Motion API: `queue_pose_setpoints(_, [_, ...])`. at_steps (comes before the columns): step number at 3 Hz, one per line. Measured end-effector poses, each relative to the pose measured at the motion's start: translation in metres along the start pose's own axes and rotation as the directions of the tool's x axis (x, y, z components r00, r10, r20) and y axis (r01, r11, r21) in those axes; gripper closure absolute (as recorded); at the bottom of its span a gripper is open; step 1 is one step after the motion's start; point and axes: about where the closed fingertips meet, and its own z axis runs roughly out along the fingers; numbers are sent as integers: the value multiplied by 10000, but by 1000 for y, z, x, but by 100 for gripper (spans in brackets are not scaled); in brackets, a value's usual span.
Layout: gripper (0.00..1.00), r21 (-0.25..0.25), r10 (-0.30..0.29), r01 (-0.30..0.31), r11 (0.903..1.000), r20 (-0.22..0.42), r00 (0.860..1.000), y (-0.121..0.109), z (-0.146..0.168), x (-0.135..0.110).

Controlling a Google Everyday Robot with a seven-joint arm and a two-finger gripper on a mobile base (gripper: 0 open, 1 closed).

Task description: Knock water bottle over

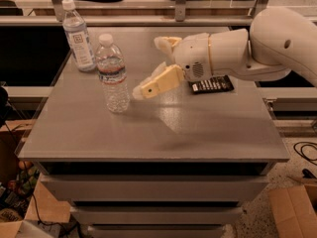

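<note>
Camera view shows the water bottle (113, 78) upright on the counter (208, 133). Just to its right hangs the hand (147, 67), fingers spread wide apart.

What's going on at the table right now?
The robot's arm reaches in from the right over the grey table, its gripper open and low beside the water bottle. The lower finger ends just right of the bottle's lower half; I cannot tell if it touches. The bottle stands upright, not yet knocked over. A taller bottle stands behind it at the back left, and a flat black device lies under the arm.
</note>
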Motion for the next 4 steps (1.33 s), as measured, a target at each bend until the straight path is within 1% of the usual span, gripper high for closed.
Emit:
queue_pose_setpoints(1, [0, -244, -143, 151, 9996, 329, 9994, -5, 37, -5])
queue_pose_setpoints(3, [0, -849, -34, 125, 9963, 1069, 9943, -5, 90, -6])
queue_pose_setpoints(4, [16, -1017, 70, 66, 9948, 1333, 9911, -1, 102, -4])
